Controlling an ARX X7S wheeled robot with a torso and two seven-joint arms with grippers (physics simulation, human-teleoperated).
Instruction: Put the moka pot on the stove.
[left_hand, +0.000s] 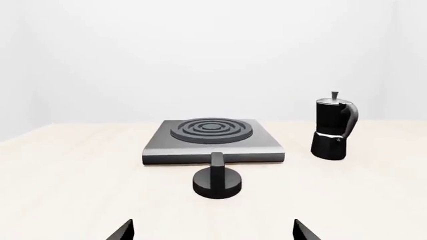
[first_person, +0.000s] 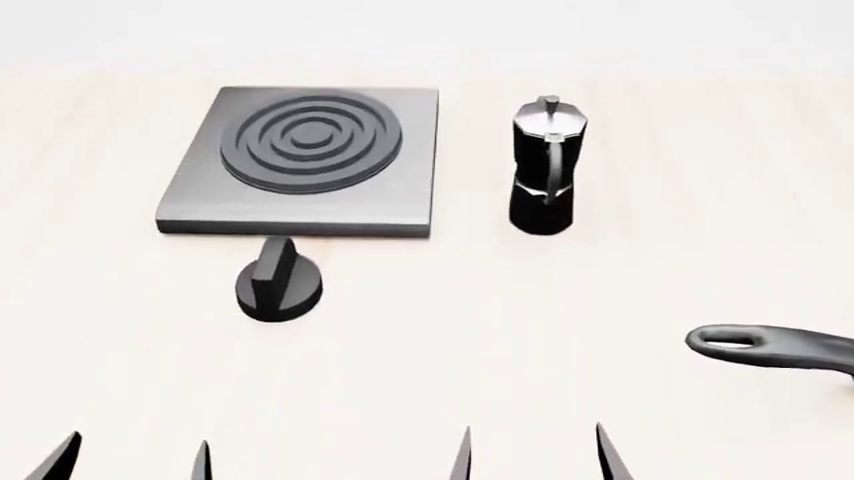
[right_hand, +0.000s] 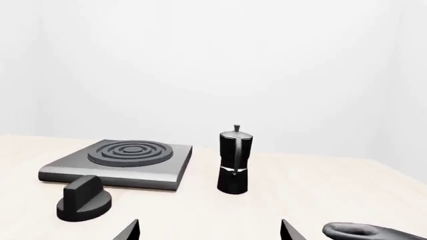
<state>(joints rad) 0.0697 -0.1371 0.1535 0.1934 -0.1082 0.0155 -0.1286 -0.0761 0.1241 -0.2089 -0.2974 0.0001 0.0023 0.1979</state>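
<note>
Both grippers — left (first_person: 130, 455), right (first_person: 534, 450) — spread, empty-handed

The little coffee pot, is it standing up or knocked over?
Upright. The moka pot stands on its base on the table, lid knob pointing up, beside the stove and not on it.

Open table (first_person: 561, 330) is lying before the moka pot (first_person: 545, 170); the knob (first_person: 278, 280) is blocking the stove (first_person: 307, 160) at 6 o'clock.
</note>
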